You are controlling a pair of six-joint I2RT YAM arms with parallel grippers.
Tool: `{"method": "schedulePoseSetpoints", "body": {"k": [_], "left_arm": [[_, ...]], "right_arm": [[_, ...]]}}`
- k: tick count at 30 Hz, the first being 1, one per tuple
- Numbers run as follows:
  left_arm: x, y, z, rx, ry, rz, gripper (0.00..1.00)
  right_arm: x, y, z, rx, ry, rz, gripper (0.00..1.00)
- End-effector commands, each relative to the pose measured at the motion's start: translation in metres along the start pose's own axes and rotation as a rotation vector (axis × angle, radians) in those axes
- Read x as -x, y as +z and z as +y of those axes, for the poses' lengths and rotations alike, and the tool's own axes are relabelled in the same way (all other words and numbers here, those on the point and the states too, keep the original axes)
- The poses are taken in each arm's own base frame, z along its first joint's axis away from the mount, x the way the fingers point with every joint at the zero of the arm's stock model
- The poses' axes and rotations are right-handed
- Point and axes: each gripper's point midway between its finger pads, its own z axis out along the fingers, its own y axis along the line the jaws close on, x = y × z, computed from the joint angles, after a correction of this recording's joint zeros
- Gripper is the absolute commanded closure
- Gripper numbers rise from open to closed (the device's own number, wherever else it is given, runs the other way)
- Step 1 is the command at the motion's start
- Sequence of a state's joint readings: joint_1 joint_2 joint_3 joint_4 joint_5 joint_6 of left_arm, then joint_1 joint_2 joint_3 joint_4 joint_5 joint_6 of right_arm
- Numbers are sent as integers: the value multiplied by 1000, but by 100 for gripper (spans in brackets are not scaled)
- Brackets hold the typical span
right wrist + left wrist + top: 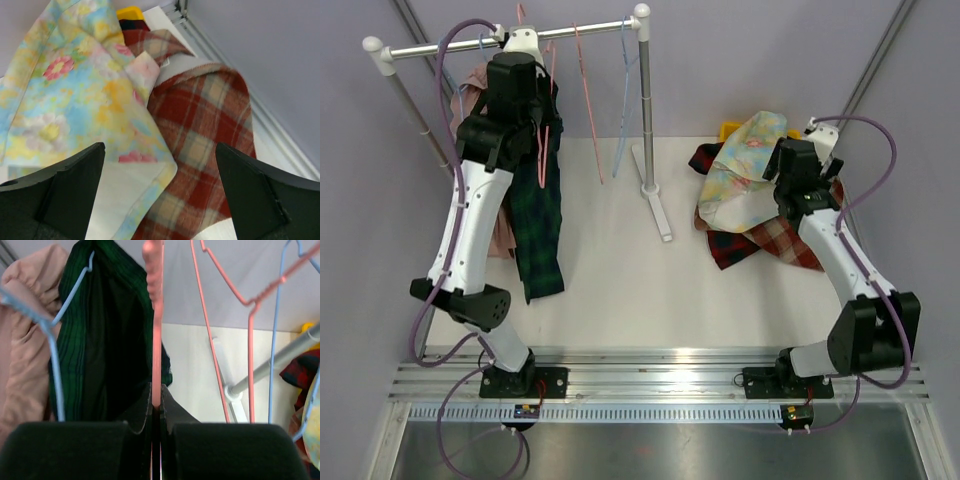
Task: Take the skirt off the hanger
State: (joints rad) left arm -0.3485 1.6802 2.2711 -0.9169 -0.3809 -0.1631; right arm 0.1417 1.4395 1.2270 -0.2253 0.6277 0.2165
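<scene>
A pale floral skirt [745,165] [85,85] lies crumpled on a pile of red plaid cloth [775,240] [210,130] at the right of the table. My right gripper [772,166] [159,147] hovers well above the pile, open, with nothing between its fingers. Up at the rack, my left gripper [527,42] [156,396] is shut on the thin wire of a bare pink hanger [156,315] [550,90].
The clothes rack [643,100] stands at the back left. It carries a dark green plaid garment [540,220] [100,340] on a blue hanger [55,340], a beige garment [470,100] [20,350], and bare pink [585,95] and blue [625,110] hangers. A yellow object [730,127] sits behind the pile.
</scene>
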Motion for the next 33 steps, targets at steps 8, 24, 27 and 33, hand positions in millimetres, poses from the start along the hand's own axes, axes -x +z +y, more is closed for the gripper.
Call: {"method": "schedulePoseSetpoints", "body": {"k": [8,24,27,33], "left_arm": [[10,33,-49,-215,-95,-21,100],[19,-47,15,-62,-74,-65,28],[13,-51,30,-29,-76,-57,28],[-1,-45,53,30,-96,-48,30]], "right_arm": [[-22,-56,5,223,241,6,1],[-2,-91,-4,285,263,-11,1],[0,-97,-6,297,256,-12,1],[1,-102,-7,315,236,-10,1]]}}
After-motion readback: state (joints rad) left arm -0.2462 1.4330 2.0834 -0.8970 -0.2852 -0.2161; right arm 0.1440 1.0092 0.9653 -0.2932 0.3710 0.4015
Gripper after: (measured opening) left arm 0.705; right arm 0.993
